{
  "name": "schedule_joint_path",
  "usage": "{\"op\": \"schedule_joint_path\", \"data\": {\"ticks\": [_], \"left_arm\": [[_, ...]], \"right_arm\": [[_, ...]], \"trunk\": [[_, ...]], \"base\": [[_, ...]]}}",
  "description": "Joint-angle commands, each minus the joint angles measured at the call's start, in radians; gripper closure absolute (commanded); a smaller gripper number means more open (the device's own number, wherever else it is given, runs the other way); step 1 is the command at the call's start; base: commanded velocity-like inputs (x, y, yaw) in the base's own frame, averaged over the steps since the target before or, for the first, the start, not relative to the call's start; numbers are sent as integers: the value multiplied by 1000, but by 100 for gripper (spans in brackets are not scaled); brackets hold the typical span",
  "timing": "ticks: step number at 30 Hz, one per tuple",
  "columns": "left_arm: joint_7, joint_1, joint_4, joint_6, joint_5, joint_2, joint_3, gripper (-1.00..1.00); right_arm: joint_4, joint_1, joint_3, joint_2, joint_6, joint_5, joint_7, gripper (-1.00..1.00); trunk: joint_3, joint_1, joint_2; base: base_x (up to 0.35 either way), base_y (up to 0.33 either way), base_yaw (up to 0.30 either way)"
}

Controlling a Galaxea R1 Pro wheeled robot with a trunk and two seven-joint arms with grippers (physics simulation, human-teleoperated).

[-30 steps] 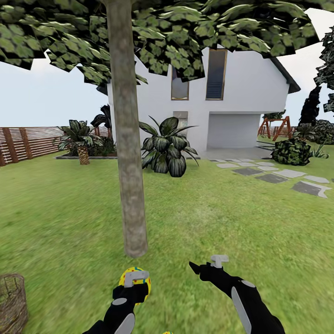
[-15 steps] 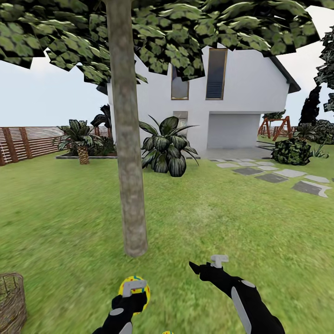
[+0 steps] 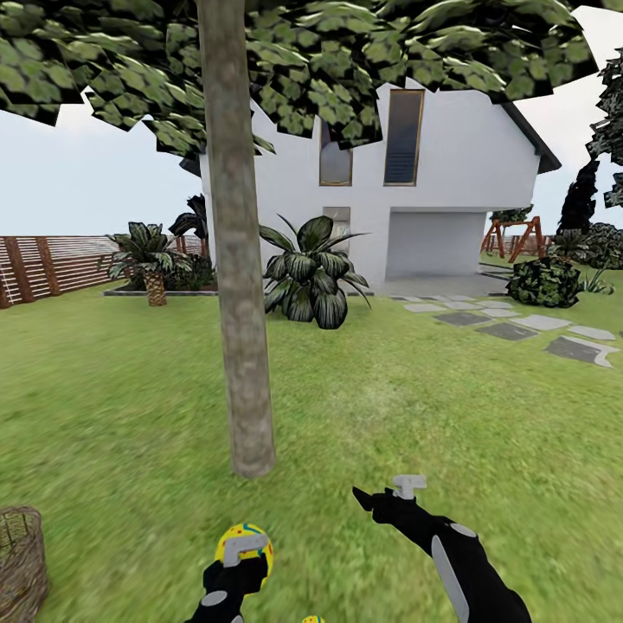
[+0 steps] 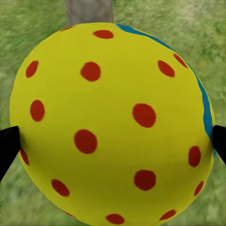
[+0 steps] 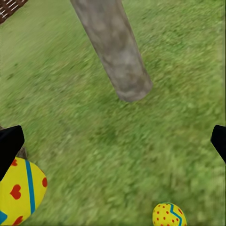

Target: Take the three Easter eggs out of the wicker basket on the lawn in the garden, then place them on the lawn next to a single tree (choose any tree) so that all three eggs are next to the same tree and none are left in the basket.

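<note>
The wicker basket (image 3: 19,562) stands on the lawn (image 3: 433,407) at the head view's lower-left edge, cut by the frame; what lies inside cannot be told.

The left gripper (image 3: 240,554) has its fingers (image 4: 7,146) clamped on either side of a yellow Easter egg (image 3: 244,549) with red dots and a blue band, held low over the grass in front of the tree (image 3: 240,260). A second Easter egg (image 5: 169,215) lies on the grass at the head view's bottom edge, and a third egg (image 5: 19,190) sits at the right wrist view's corner.

The right gripper (image 3: 381,497) hovers over the lawn with its fingers (image 5: 9,146) spread wide and nothing between them.

Beyond the tree stand a broad-leaved plant (image 3: 313,272), a white house (image 3: 433,190), a stepping-stone path (image 3: 519,327) and a wooden fence (image 3: 52,264).
</note>
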Motion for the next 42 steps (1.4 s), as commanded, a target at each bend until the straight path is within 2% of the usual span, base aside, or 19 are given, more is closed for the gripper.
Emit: {"op": "schedule_joint_path", "data": {"ticks": [1,14,21,42], "left_arm": [[8,-2,1,2,4,1,-5,100],[7,-3,25,-18,3,-2,-5,100],[7,-4,41,-18,2,-16,-6,100],[8,-4,42,-18,1,-16,-6,100]], "right_arm": [[-1,-1,-4,1,9,-8,6,-100],[0,-1,-5,0,7,-9,9,-100],[4,-1,-5,0,7,-9,9,-100],[11,-1,-4,0,7,-8,6,-100]], "trunk": [[-5,4,-8],[-46,54,-99],[-65,81,-148],[-129,161,-295]], "base": [[0,0,0],[0,0,0],[0,0,-74],[0,0,-10]]}}
